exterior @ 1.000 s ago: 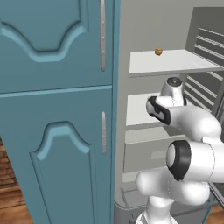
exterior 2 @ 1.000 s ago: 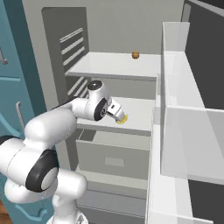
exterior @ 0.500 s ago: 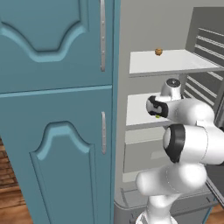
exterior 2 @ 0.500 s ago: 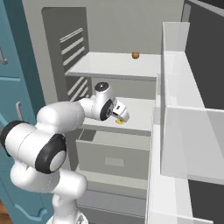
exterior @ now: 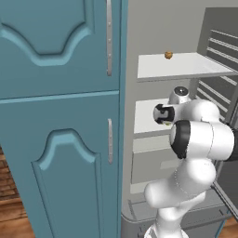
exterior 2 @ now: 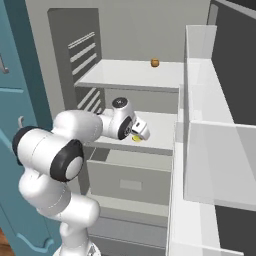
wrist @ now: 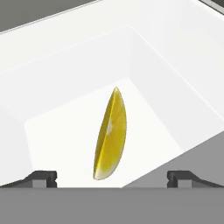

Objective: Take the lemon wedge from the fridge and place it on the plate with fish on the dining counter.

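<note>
Hand view: wedge [wrist: 111, 134] centred between your gripper [wrist: 112, 176] tips, jaws wide, nothing held. Descend straight onto fridge [exterior 2: 145, 75] shelf [wrist: 57, 140], close across thin faces.

Arm has folded further in toward the fridge [exterior 2: 125, 35] over the last second: forearm and elbow now bunch close against the middle shelf [exterior 2: 160, 130], where a second ago they stood lower and further out. Hand has rolled and pushed deeper over that shelf. Gripper [exterior 2: 141, 131] now sits just above the lemon wedge [exterior 2: 136, 138], closer than before, in the right base view.
</note>
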You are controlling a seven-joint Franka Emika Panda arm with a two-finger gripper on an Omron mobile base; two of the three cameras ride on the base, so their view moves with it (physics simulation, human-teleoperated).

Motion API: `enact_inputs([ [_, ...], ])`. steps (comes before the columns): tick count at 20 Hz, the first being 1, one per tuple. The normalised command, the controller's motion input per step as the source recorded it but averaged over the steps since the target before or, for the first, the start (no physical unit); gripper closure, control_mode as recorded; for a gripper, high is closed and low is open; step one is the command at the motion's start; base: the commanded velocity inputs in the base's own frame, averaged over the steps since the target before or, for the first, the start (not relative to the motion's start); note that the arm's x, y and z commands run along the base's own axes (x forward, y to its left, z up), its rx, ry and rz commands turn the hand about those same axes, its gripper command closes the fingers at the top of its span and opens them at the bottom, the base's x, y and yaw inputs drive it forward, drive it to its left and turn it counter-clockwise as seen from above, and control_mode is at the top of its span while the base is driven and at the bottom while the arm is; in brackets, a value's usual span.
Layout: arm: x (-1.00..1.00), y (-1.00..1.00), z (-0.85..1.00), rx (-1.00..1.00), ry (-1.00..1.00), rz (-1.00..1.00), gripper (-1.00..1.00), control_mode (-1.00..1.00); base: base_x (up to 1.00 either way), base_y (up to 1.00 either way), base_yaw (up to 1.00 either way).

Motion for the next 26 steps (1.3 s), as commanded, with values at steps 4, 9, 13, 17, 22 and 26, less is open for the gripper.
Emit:
enact_inputs([
  [4, 0.19, 0.00, -0.15, 0.00, 0.00, 0.00, -1.00, -1.00, 0.00, 0.00, 0.00],
  [9, 0.00, 0.00, -0.31, 0.00, 0.00, 0.00, -1.00, -1.00, 0.00, 0.00, 0.00],
  [13, 0.00, 0.00, -0.28, 0.00, 0.00, 0.00, -1.00, -1.00, 0.00, 0.00, 0.00],
  [17, 0.01, 0.00, -0.34, 0.00, 0.00, 0.00, -1.00, -1.00, 0.00, 0.00, 0.00],
  [22, 0.11, -0.01, -0.33, 0.00, -0.01, 0.00, -1.00, -1.00, 0.00, 0.00, 0.00],
  [26, 0.35, -0.07, -0.12, 0.00, 0.00, 0.00, -1.00, -1.00, 0.00, 0.00, 0.00],
])
